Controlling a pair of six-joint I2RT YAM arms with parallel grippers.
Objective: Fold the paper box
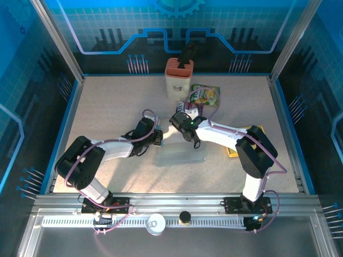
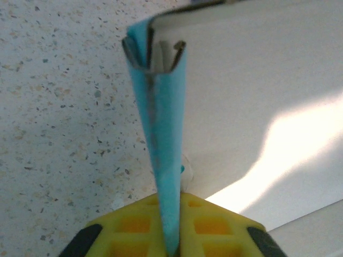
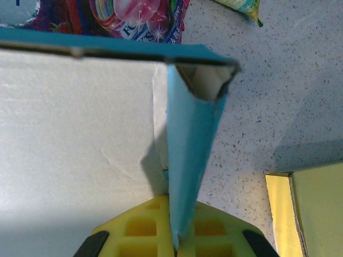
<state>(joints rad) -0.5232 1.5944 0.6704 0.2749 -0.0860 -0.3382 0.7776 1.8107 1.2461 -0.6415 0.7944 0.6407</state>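
Observation:
The paper box [image 1: 180,154] lies open in the middle of the table, white inside and blue outside. My left gripper [image 1: 159,137] is at its left end. In the left wrist view its yellow fingers [image 2: 134,225] are shut on a folded-up blue side wall [image 2: 161,107], with the white floor panel [image 2: 257,80] to the right. My right gripper [image 1: 181,121] is at the box's far right corner. In the right wrist view the right gripper [image 3: 179,206] is shut on the other upright blue wall [image 3: 193,139], with the white panel [image 3: 75,134] to its left.
A cream container with an orange top [image 1: 178,77] stands at the back centre. Colourful snack packets [image 1: 203,96] lie beside it, close behind the box [image 3: 134,16]. A flat yellow item [image 1: 244,140] lies under the right arm [image 3: 316,209]. Blue frame walls border the speckled table [image 1: 107,107].

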